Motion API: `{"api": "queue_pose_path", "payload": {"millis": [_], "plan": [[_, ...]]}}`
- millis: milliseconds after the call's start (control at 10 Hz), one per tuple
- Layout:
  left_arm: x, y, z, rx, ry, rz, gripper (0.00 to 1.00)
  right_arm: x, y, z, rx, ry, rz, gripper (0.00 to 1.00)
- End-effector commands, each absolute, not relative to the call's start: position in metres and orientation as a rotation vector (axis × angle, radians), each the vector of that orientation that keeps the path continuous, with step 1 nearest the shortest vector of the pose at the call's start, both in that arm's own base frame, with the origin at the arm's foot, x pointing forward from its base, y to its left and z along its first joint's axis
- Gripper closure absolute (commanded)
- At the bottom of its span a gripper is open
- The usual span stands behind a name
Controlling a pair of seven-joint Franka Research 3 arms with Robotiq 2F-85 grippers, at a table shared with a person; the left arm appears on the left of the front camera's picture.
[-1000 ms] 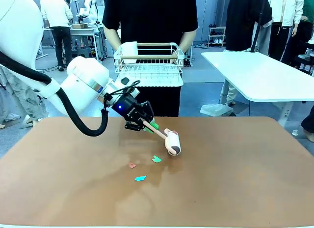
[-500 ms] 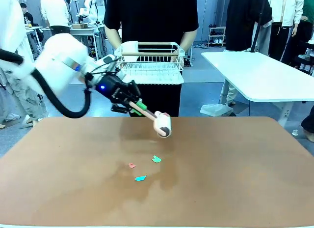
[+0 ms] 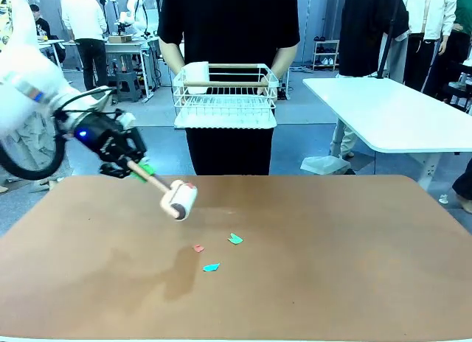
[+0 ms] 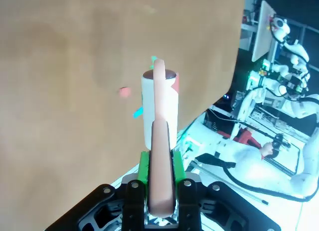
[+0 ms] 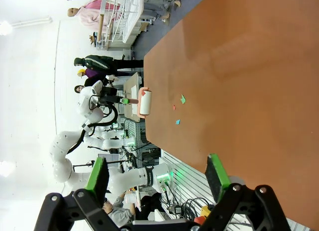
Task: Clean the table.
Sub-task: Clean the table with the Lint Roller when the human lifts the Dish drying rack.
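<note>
My left gripper (image 3: 140, 169) is shut on the wooden handle of a lint roller (image 3: 179, 200), held just above the left part of the reddish-brown table (image 3: 354, 261). In the left wrist view the green pads (image 4: 143, 167) clamp the handle, and the white roller (image 4: 158, 106) points away over the tabletop. Three paper scraps lie near the table's middle: green (image 3: 235, 239), red (image 3: 198, 248) and teal (image 3: 212, 267). The roller hangs to their upper left, apart from them. My right gripper (image 5: 157, 173) is open and holds nothing, high over the table (image 5: 239, 66).
At the far side a person holds a white wire basket (image 3: 225, 95) above the table's far edge. A smaller white table (image 3: 391, 113) stands at the back right. Other people stand farther back.
My left arm has swung left and back with the roller, carrying its head from beyond and to the right of the scraps to the table's left part. The scraps have not moved.
</note>
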State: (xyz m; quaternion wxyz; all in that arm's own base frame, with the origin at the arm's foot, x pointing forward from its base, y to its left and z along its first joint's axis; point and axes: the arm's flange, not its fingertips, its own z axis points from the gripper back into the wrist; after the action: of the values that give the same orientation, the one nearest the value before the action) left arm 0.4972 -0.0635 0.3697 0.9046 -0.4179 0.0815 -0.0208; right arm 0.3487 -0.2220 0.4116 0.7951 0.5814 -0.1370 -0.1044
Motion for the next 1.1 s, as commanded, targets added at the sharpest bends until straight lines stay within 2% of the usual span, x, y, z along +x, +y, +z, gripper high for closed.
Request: {"api": "queue_pose_path", "payload": {"millis": [0, 200, 500, 800, 1000], "plan": [[0.472, -0.03, 0.365, -0.837, 0.141, -0.042, 0.78, 0.349, -0.221, 0.415, 1.263, -0.309, -0.212, 0.0], [0.448, 0.004, 0.346, -0.836, 0.168, -0.049, 0.78, 0.349, -0.221, 0.415, 1.263, -0.309, -0.212, 0.0], [0.424, 0.02, 0.325, -0.859, 0.028, -0.044, 0.78, 0.349, -0.221, 0.415, 1.263, -0.309, -0.212, 0.0], [0.423, 0.02, 0.309, -0.834, -0.068, -0.069, 0.78, 0.349, -0.221, 0.415, 1.263, -0.309, -0.212, 0.0], [0.428, 0.01, 0.297, -0.835, -0.036, -0.057, 0.78, 0.349, -0.221, 0.415, 1.263, -0.309, -0.212, 0.0]]}}
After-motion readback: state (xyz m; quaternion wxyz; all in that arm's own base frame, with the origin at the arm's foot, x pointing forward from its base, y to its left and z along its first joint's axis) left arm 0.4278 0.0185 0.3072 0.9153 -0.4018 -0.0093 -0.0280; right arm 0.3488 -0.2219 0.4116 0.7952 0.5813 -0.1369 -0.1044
